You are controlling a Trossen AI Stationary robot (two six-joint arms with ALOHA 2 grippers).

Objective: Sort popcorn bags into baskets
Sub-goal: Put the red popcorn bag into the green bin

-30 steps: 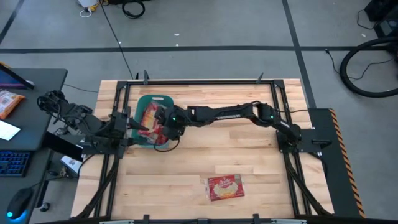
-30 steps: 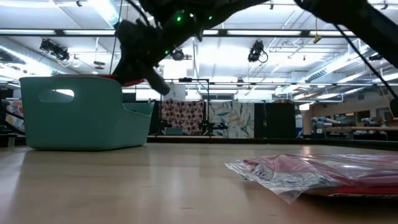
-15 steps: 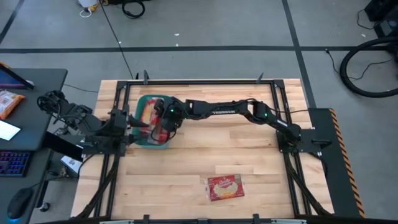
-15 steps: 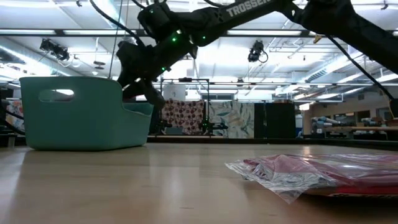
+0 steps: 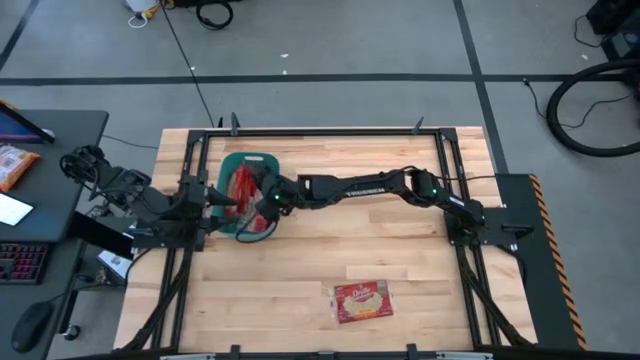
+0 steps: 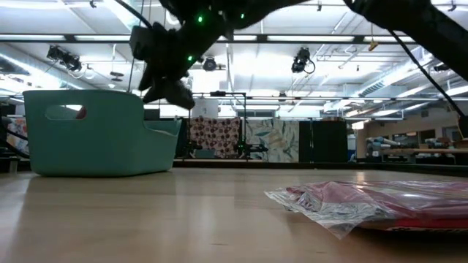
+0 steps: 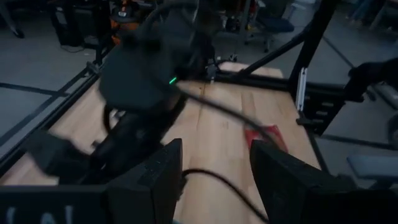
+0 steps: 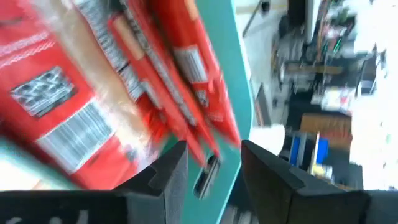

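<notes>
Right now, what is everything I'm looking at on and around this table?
Basket: one, teal-green, left end of the table.
Popcorn bags in the basket: several, red, exact count unclear.
Loose popcorn bag: one, red with a cream panel, flat on the table near its front edge.
Table: one, light wood in a black frame.
Desk: one, dark, beside the table, with an orange packet on it.
Right tool: dark, open, empty, over the basket.
Left tool: dark, open, at the basket's left rim.

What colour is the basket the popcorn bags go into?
Teal green. The basket shows best in the low view, side-on, with a handle slot.
</notes>
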